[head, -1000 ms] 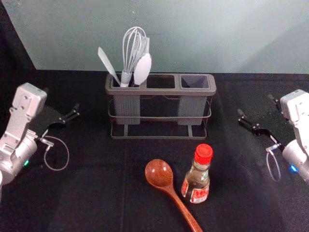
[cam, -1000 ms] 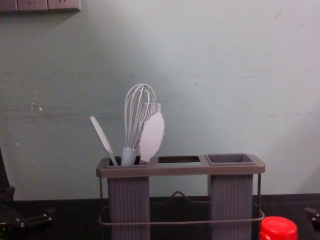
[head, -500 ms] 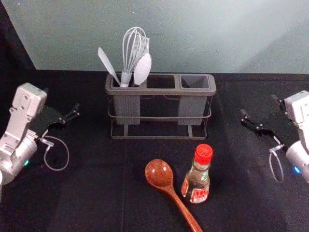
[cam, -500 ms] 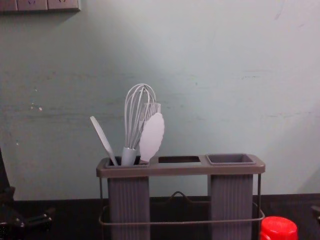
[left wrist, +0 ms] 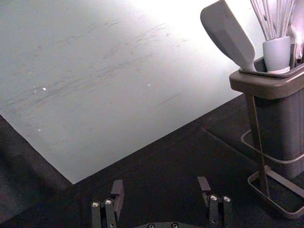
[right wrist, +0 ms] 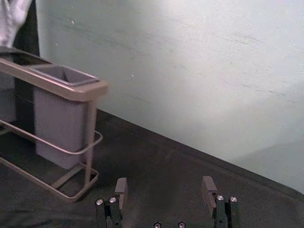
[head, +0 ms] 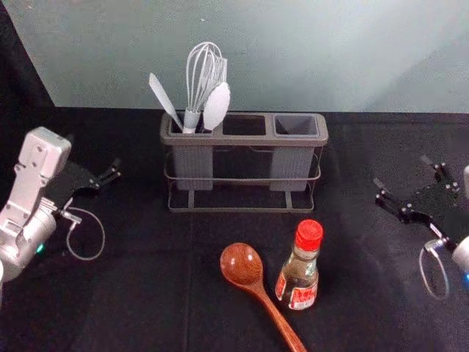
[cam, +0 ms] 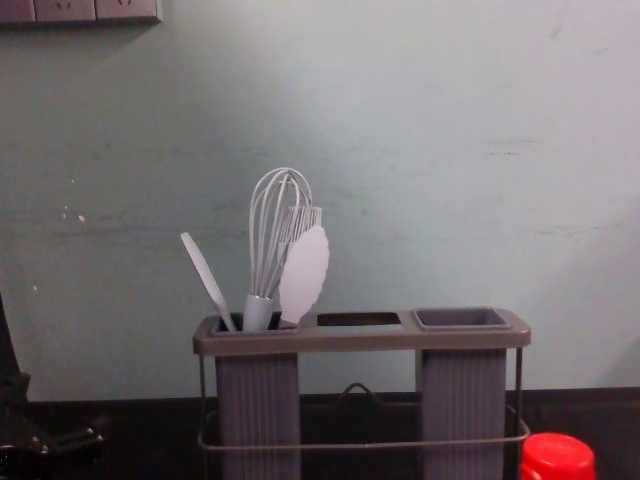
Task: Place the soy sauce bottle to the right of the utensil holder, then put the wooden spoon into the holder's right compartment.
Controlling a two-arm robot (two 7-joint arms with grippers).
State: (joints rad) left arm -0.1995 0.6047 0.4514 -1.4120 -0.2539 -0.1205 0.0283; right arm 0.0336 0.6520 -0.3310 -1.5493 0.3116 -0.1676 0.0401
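In the head view my right gripper (head: 401,171) is at the right edge, open and empty, right of the holder and bottle; the right wrist view shows the right gripper (right wrist: 165,186) with its jaws apart. My left gripper (head: 94,163) stays parked at the left; in the left wrist view the left gripper (left wrist: 160,186) is open too. The soy sauce bottle (head: 299,277), red-capped, stands upright in front of the holder's right part. Left of it lies the wooden spoon (head: 242,265), handle toward the near edge. The utensil holder (head: 244,139) has an empty right compartment (head: 296,125).
A whisk (head: 194,84), a white spatula and other white utensils stand in the holder's left compartment. A pale wall (head: 293,51) rises behind the dark-covered table (head: 132,293). In the chest view the bottle's red cap (cam: 557,458) shows at the lower right.
My right gripper has moved to the right and slightly nearer in the head view, and it has left the chest view's right edge. The left arm, bottle, spoon and holder have stayed put.
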